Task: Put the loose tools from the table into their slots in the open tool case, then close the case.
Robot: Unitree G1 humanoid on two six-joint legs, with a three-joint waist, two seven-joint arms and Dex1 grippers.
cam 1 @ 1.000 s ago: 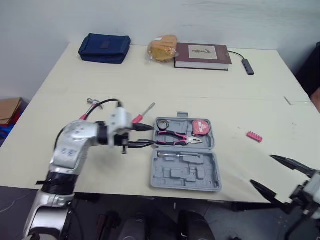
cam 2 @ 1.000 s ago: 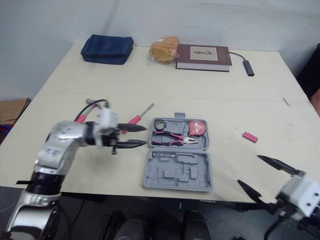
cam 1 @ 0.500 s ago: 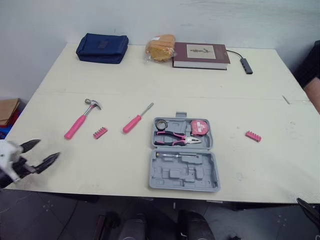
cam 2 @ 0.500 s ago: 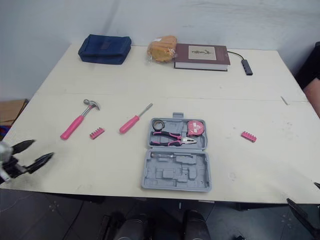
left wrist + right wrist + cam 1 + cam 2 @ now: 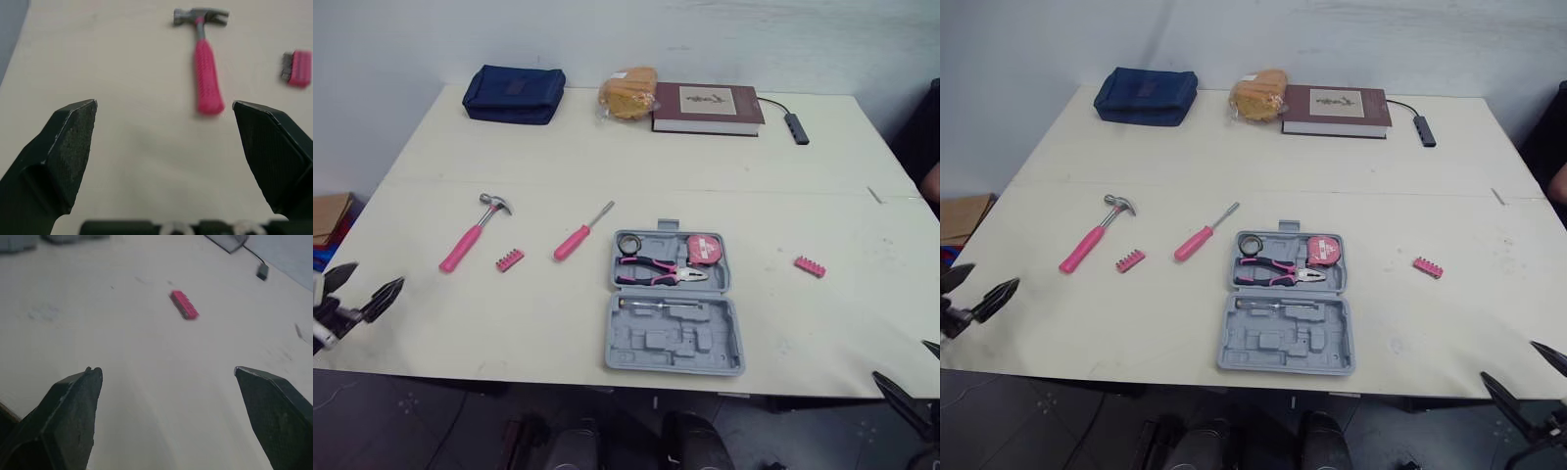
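- The open tool case [image 5: 674, 338] lies near the front edge of the surface [image 5: 607, 157], about the middle.
- Its far half holds pink-handled pliers [image 5: 661, 272], a pink tape measure [image 5: 704, 250] and a small black roll [image 5: 628, 242].
- Left of the case lie a pink screwdriver [image 5: 579, 235], a pink bit holder [image 5: 509, 259] and, farther left, a pink-handled hammer [image 5: 470, 235], all apart from one another.
- A second pink bit strip [image 5: 810, 265] lies right of the case, well apart from it.
- The left gripper [image 5: 374, 277] hovers at the near left edge, fingers spread and empty.
- The right gripper [image 5: 1509, 360] hangs at the near right corner, fingers also apart and holding nothing.
- A blue pouch [image 5: 514, 94], a bagged bun [image 5: 628, 93] and a book [image 5: 708, 108] line the far edge.
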